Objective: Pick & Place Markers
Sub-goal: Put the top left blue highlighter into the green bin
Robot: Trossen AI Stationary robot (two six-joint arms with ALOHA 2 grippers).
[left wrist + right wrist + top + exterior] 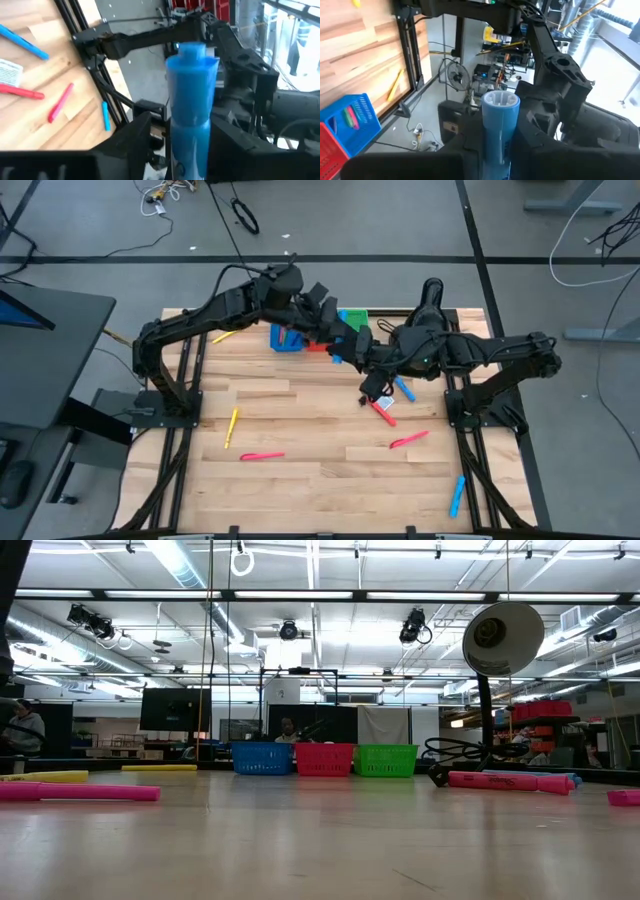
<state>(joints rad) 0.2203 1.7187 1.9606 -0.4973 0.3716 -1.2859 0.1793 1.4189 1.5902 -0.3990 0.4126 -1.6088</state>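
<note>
My two grippers meet in mid-air over the back middle of the table, in front of the bins. My left gripper (338, 345) (187, 127) is still closing on a blue marker (191, 85) whose capped end points out sideways, across the fingers. My right gripper (368, 366) (497, 127) is shut on a blue marker (500, 115) whose hollow end points out sideways, across the fingers. A bit of blue (335, 359) shows between them in the high view. I cannot tell whether both are on one and the same marker. Other markers lie flat on the table. My left gripper has the blue marker's barrel (187, 150) between its two fingers (132, 140), below the cap. The marker lies across the fingers, its capped end (192, 52) sticking out to their side, clear of the table. My right gripper pinches the blue marker's barrel (494, 147) between its two fingers (540, 135). The marker lies across the fingers, its hollow end (501, 99) sticking out to their side, clear of the table.
Blue (288, 338), red (318, 345) and green (353, 315) bins stand at the back middle. Loose markers: yellow (232, 427), yellow, pink (262, 456), pink (408, 440), blue (457, 495), blue (404, 389), red (383, 413). A white-and-blue card (9, 72) lies near them. A lamp (503, 637) stands back right.
</note>
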